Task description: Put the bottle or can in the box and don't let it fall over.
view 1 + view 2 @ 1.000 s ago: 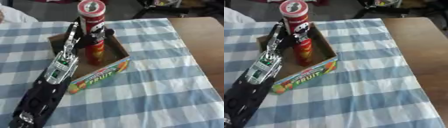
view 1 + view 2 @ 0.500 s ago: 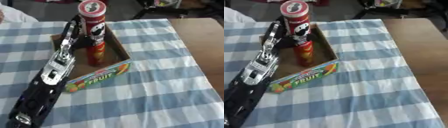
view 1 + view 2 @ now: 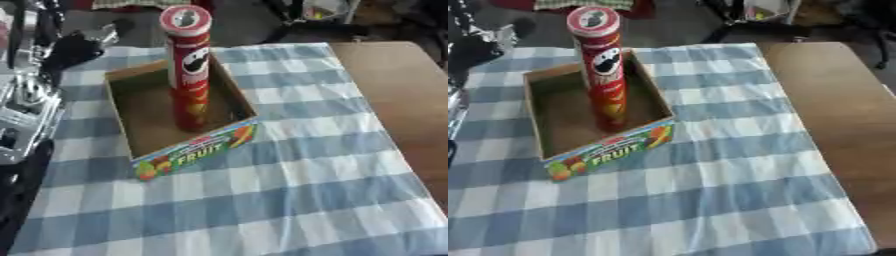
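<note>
We see the tall red can (image 3: 188, 65) standing upright inside the shallow cardboard box (image 3: 140, 107), its base on the box floor near the front wall, which bears the word FRUIT. The box rests on a table (image 3: 402, 95) covered by a blue-and-white checked cloth (image 3: 289, 190). The robot's left hand (image 3: 74, 47) appears at the upper left edge of the left eye view, a dark shape apart from the can and just beyond the box's far left corner; the can and box lie to its right. We cannot tell whether its fingers are straight or curled, but it touches neither object. The left arm (image 3: 22, 115) runs down the left edge. The right hand shows in neither view.
</note>
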`<state>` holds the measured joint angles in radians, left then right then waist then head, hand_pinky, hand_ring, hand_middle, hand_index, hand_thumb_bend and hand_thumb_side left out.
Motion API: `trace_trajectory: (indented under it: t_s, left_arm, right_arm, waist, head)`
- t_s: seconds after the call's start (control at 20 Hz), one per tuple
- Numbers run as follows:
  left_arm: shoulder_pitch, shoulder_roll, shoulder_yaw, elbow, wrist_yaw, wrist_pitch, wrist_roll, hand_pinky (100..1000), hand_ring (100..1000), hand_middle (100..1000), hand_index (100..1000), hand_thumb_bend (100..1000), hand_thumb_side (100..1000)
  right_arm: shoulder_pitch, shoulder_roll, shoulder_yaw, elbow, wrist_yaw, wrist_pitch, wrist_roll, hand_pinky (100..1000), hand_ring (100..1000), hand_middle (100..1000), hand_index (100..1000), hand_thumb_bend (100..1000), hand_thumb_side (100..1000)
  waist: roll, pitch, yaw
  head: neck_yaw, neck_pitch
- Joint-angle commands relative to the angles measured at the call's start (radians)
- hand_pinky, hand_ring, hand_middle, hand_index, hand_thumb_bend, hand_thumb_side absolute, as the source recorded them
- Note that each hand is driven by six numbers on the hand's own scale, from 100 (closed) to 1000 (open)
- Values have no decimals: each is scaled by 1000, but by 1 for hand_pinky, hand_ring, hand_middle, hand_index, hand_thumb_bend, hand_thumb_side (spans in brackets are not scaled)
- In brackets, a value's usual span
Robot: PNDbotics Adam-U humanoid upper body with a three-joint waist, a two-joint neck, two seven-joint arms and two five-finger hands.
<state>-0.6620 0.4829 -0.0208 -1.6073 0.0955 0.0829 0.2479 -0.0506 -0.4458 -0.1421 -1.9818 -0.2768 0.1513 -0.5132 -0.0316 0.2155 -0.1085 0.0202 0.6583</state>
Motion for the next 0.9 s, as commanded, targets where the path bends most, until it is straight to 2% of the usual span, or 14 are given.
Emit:
trace_trajectory:
  t_s: [0.05,0.3,0.4,0.65,0.75,0.9]
  left_arm:
    - [37,99,48,-90,48,14,38,1000,940,799,815,809,257]
    - [152,177,120,-204,119,58,92,1000,950,819,818,792,249]
    - [197,189,150,-236,145,61,116,1000,958,828,823,803,206]
    - [320,187,216,-287,166,52,166,1000,960,824,805,817,120]
    - [369,182,231,-311,168,47,180,1000,960,824,805,817,120]
    - [393,180,237,-333,170,49,190,1000,960,824,805,817,120]
  right_arm:
    - [-1,-37,-18,-18,5,-12,-2,872,1000,903,776,100,794]
    - [0,-33,-22,-18,5,-15,-6,872,1000,903,776,100,794]
    - [1,-33,-23,-18,5,-17,-7,872,1000,903,776,100,790]
    - [3,-31,-24,-18,4,-19,-7,873,1000,903,776,100,791]
    - [2,-31,-23,-18,4,-19,-6,873,1000,903,776,100,791]
    - [2,-31,-22,-18,3,-19,-5,873,1000,903,776,100,791]
  waist:
    - [-2,-18,3]
    - [-10,-12,15]
    - [-14,-10,15]
    - [-22,-6,11]
    - [-23,-7,8]
    - [-23,-8,6]
  head:
    - [-11,1]
    - [-27,-2]
    - [-30,-5]
    - [-29,-10]
    - [-25,-10]
    - [-23,-9]
